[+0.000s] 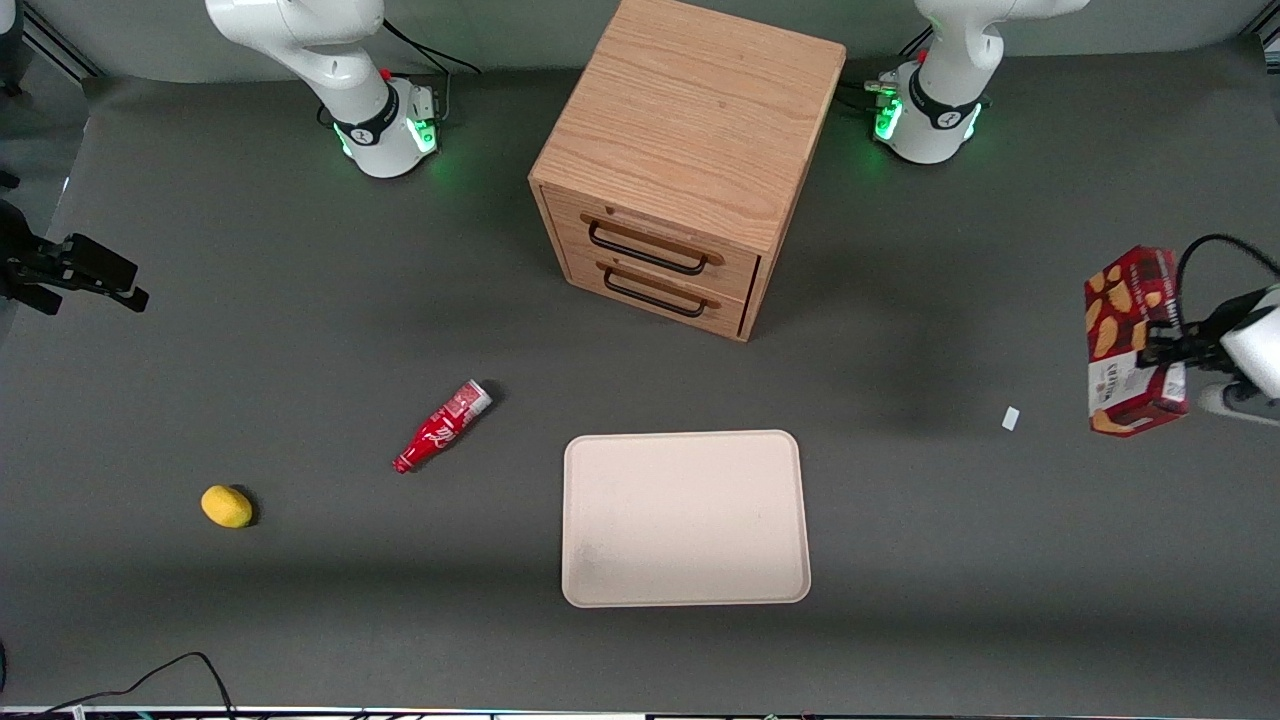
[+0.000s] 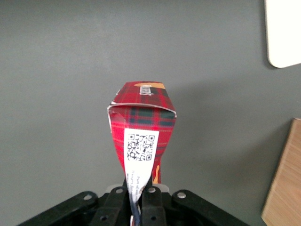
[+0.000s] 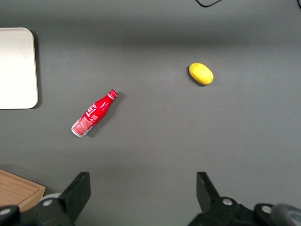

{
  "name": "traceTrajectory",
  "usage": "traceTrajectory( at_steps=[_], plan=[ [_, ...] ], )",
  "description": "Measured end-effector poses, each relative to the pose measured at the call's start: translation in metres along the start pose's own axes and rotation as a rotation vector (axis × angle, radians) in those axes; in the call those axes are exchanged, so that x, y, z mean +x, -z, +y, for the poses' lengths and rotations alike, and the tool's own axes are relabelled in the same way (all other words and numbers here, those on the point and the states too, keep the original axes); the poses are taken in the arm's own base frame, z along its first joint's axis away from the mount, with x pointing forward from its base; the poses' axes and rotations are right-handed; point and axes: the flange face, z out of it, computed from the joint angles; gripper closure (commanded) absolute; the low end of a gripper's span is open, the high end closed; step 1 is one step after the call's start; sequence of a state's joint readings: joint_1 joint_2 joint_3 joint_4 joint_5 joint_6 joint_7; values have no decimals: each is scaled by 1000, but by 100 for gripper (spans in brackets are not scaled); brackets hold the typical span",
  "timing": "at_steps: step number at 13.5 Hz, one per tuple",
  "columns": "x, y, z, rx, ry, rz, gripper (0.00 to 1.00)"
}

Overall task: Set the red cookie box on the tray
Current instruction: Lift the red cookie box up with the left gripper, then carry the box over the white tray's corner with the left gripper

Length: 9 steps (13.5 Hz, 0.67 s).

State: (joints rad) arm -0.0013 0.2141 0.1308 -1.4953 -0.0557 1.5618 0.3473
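One box is up in the air: the red cookie box [image 1: 1135,340] hangs above the table at the working arm's end, clamped in the gripper [image 1: 1165,345], clear of the grey surface. From the front camera the tray [image 1: 685,517] sits at about six o'clock from the wooden drawer cabinet [image 1: 685,165], and the box is out at roughly two o'clock from the tray, well apart from it.

The wrist camera looks straight down the box [image 2: 141,136]: both fingers [image 2: 149,200] are squeezed in tight about midway along its length, and the cardboard there pinches almost flat while the far end flares open like a funnel. That says a light, thin-walled carton, quite possibly part empty, that crushes under pressure. The hold looks firm, but I'd judge a lighter grip would bend it less; held near the middle, the long body may still swing on a quick move. The printed sides look smooth, so a slip is possible.

The tray [image 2: 283,33] is bare and far larger than the box, so the landing should be forgiving. A red bottle [image 1: 442,426] lies at about ten o'clock from the tray, with a yellow lemon [image 1: 227,506] farther toward the parked arm's end.
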Motion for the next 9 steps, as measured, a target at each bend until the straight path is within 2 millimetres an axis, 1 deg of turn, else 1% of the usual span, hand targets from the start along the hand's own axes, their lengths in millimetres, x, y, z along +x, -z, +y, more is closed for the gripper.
traceTrajectory(
  at_steps=[2, 4, 5, 6, 7, 9],
  plan=[
    [-8, 34, 7, -6, 1, -13, 100],
    [-11, 56, 16, -11, 24, -27, 100],
    [-8, 63, 24, -10, 41, -26, 100],
    [-2, 67, 38, -8, 59, -21, 100],
    [7, 68, 59, -6, 77, -15, 100],
    [28, 68, 115, -8, 117, -3, 100]
  ],
)
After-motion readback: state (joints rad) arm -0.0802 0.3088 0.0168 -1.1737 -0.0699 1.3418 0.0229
